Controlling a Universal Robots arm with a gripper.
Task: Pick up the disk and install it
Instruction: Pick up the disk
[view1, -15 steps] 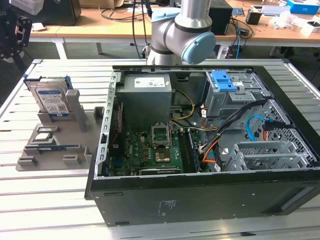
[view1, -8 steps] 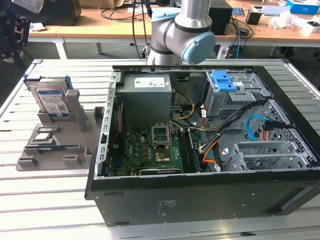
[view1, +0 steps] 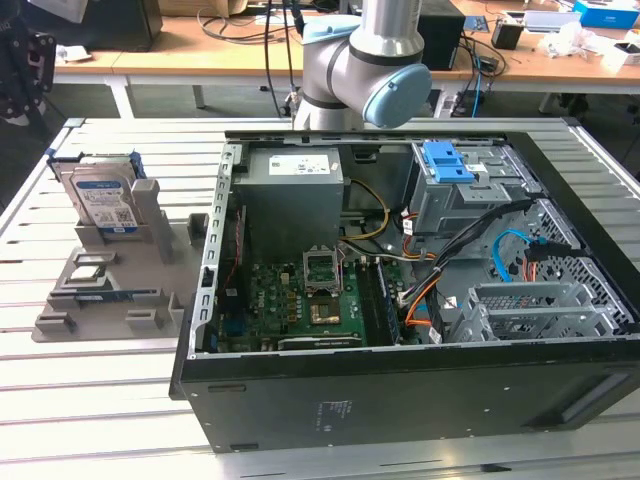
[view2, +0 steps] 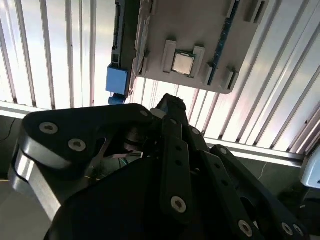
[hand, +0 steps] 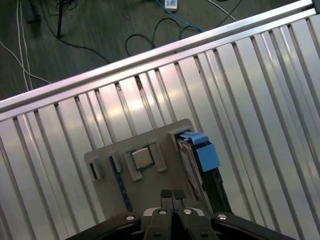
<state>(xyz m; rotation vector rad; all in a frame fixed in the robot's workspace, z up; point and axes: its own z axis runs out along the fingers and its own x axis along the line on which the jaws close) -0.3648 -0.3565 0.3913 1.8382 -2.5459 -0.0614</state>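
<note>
Gripper (hand: 172, 195): clenched, fingertips together, nothing held. It hangs above the grey fixture (hand: 150, 137) on the slatted table (hand: 250, 100). Disk (view1: 100, 195) stands upright on edge in a fixture slot, framed by blue rails and apart from the gripper, at the exterior view's left of the open computer case (view1: 400, 400). CPU chip (hand: 142, 158) lies flat beside the disk.

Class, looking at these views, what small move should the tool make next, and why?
Probably shift sideways until centred over the disk: the tool, shut, hovers above the grey holder near its middle, while the disk stands upright at one end.
</note>
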